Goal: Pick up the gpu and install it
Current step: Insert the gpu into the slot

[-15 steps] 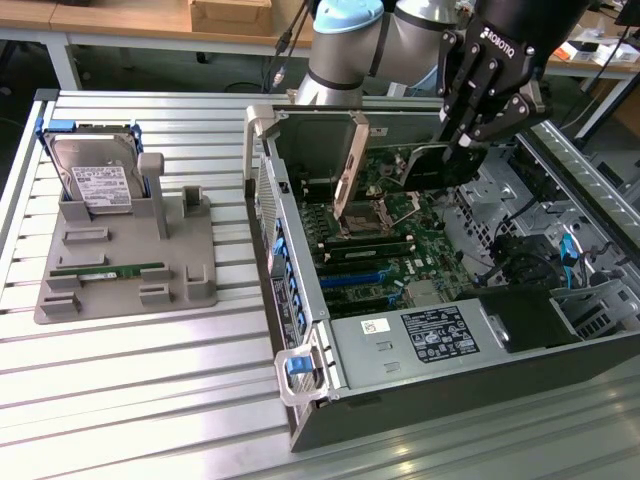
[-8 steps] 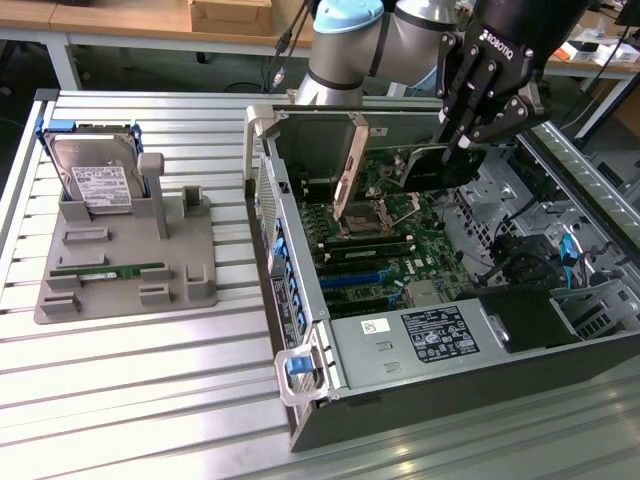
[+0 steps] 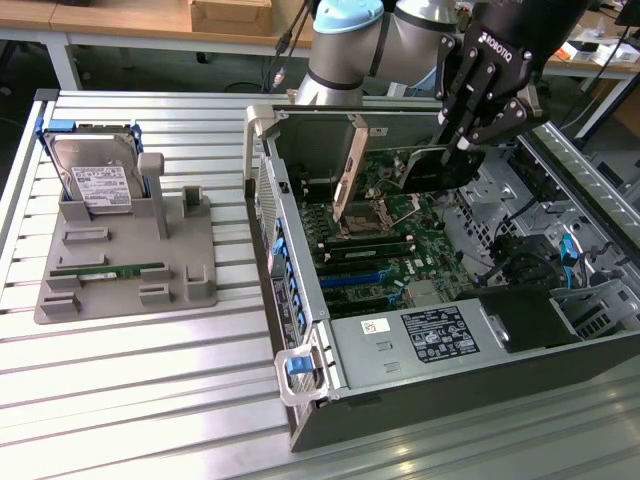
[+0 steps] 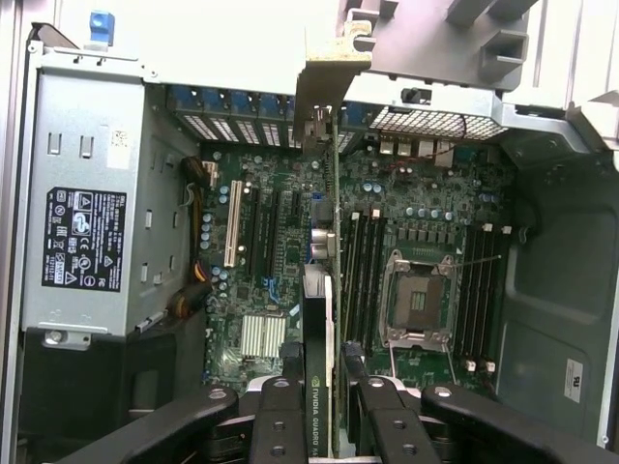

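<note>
Your gripper (image 3: pixel 456 140) is clamped on the gpu (image 3: pixel 436 170), fingers on both broad faces near its upper edge. The card hangs above the motherboard (image 3: pixel 385 215) inside the open computer case (image 3: pixel 420 400). It looks light, stiff and fragile, so this grip, clear of the connector edge, suits it. The hard drive (image 3: pixel 95 180) sits well apart on the tabletop (image 3: pixel 150 380).

Your work surface is a ribbed aluminium table (image 3: pixel 150 380), with soft glare along its near edge. Beyond its far edge you see a wooden bench (image 3: pixel 120 20) on white legs (image 3: pixel 62 62), a brown box (image 3: pixel 230 12) on top and dark floor (image 3: pixel 180 65) beneath. At far right stands a second, cluttered bench (image 3: pixel 610 62).
</note>
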Controlling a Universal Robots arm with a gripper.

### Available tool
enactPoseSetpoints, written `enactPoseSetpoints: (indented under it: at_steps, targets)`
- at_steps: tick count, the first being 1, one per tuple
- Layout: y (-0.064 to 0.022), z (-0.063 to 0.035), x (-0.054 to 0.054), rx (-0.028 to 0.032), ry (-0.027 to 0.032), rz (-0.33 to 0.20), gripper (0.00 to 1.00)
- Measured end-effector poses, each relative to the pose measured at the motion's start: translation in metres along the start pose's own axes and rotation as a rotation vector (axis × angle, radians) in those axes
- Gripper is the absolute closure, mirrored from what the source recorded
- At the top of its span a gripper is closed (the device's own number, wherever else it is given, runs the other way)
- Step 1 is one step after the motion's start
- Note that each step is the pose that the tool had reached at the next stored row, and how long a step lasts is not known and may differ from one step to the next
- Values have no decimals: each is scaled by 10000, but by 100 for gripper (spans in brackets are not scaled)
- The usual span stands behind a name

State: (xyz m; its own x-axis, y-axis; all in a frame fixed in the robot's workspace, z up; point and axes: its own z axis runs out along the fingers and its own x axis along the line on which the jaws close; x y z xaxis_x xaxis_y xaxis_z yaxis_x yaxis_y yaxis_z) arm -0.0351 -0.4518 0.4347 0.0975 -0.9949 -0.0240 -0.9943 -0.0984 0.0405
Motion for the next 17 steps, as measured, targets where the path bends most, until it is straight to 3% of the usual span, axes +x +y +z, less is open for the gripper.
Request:
enactPoseSetpoints:
  at_steps: [17]
  targets:
    - [-2,64,2,0,1,0,74]
